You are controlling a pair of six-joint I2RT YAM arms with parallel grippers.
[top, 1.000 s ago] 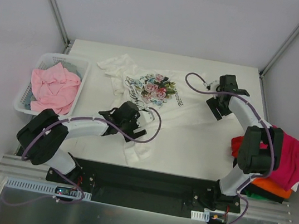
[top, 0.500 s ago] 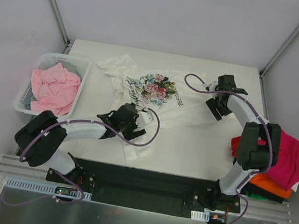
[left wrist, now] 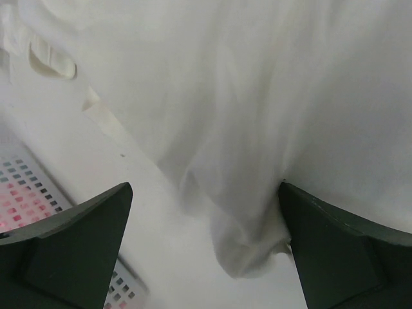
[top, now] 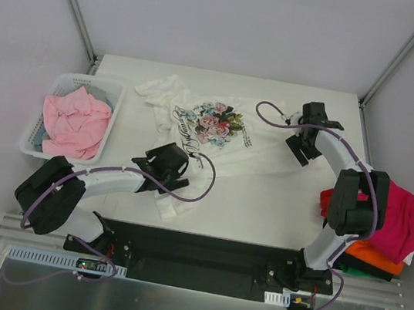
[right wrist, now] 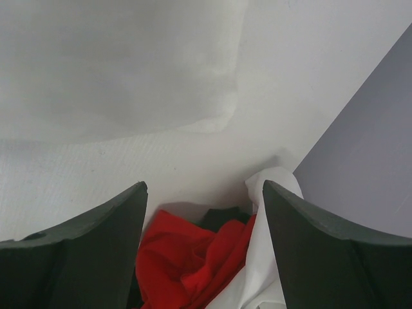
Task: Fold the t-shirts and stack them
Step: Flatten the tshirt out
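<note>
Where the flowered one lies: white tee (top: pixel 210 136) spread out mid bench (top: pixel 262 202)
Left tool (top: pixel 169 159): jaws wide apart, empty, over the tee's near hem
Right tool (top: pixel 302 147): jaws apart, empty, by the tee's right edge
Pink tee (top: pixel 75 121): in basket (top: pixel 60 85), left
Magenta tee (top: pixel 408 220): piled on orange tee (top: pixel 378 262), far right

At the right of the top view, the white-and-black right arm (top: pixel 352 204) covers part of the magenta cloth t-shirt (top: pixel 407 224). Only slivers show of the orange cloth t-shirt (top: pixel 378 261) and dark cloth t-shirt (top: pixel 369 273) beneath. At left, the crumpled pale pink t-shirt (top: pixel 75 121) hides most of a grey cloth (top: pixel 105 94).
</note>
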